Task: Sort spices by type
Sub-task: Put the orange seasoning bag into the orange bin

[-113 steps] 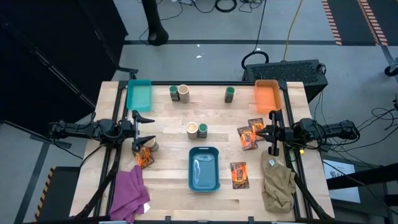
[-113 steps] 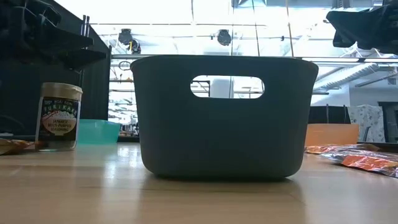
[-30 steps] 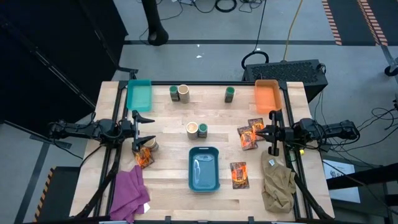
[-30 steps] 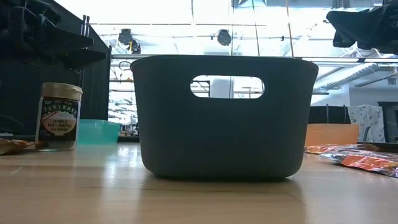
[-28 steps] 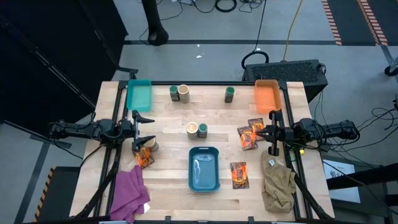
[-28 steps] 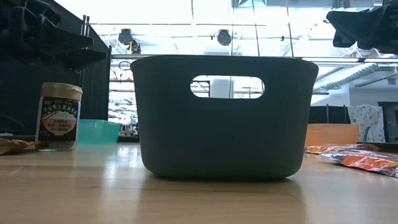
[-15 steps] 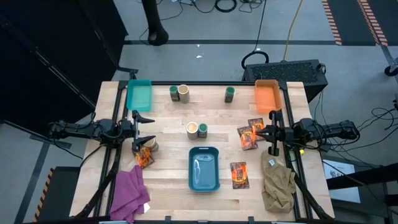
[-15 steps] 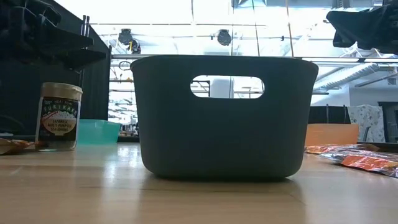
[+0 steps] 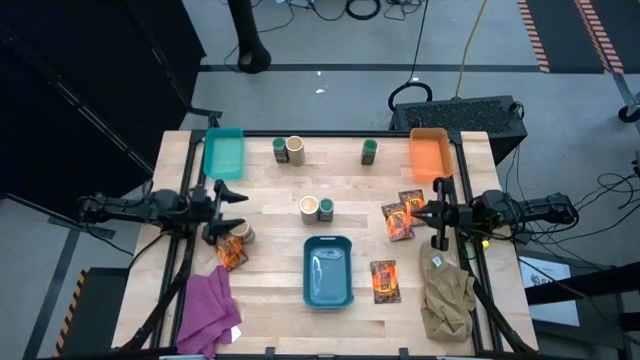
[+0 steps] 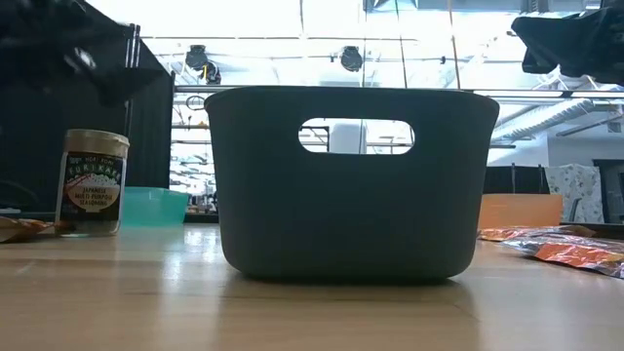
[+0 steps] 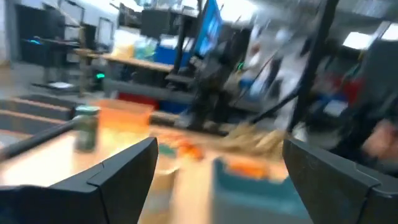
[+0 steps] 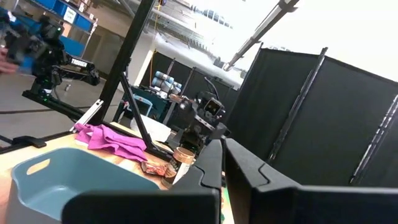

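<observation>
Cream-topped jar [image 10: 94, 182] left of the blue bin [image 10: 351, 180] reads "FURIKAKE"; left gripper [image 9: 226, 208] gapes, right gripper [image 9: 432, 212] is pinched together.

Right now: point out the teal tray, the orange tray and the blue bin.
teal tray [image 9: 223, 153], high view, on its flat floor.
orange tray [image 9: 429, 155], high view, on its flat floor.
blue bin [image 9: 327, 296], high view, on its inner floor near the front end.
</observation>
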Motion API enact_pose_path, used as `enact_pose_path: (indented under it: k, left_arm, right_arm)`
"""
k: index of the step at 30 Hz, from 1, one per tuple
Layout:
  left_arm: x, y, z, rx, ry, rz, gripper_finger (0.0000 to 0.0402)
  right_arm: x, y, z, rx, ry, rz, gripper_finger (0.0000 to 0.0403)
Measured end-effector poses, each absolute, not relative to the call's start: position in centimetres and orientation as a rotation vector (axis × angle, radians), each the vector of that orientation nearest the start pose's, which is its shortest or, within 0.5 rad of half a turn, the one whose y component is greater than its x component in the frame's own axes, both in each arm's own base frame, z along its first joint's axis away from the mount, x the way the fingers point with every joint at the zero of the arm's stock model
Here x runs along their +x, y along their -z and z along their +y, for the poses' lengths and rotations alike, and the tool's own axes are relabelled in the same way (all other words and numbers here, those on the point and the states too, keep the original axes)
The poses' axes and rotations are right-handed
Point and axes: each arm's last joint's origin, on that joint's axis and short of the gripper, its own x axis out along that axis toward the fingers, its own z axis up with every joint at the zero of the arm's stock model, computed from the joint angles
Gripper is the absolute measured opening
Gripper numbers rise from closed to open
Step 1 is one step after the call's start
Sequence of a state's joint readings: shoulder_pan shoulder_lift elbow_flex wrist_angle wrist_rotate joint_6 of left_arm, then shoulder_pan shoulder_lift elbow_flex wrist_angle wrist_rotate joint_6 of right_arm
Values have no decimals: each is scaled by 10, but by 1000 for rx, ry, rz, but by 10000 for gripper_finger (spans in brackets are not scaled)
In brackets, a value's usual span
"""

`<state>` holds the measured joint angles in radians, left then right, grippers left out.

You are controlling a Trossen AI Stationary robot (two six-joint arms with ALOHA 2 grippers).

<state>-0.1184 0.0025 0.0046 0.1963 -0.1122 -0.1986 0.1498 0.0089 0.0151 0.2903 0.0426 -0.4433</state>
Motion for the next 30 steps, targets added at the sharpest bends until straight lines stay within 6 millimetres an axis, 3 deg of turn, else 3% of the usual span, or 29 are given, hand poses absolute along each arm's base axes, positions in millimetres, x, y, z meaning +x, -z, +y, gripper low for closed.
enact_pose_path:
  k: [6, 12, 17, 24, 30]
  left_arm:
    - [92, -202, -9, -180, 84, -385, 349]
    - [101, -214, -9, -160, 24, -373, 349]
    - [119, -226, -11, -145, 13, -360, 349]
    - [157, -249, -14, -128, -44, -203, 349]
    - [179, -263, -13, -106, -114, 5, 349]
  right_arm:
    - [89, -215, 1, -169, 278, -350, 0]
    - [92, -246, -1, -111, 307, -333, 0]
    - [106, -268, -4, -19, 354, -189, 0]
    - [126, -295, -6, 136, 405, 15, 0]
    - [136, -304, -9, 306, 470, 197, 0]
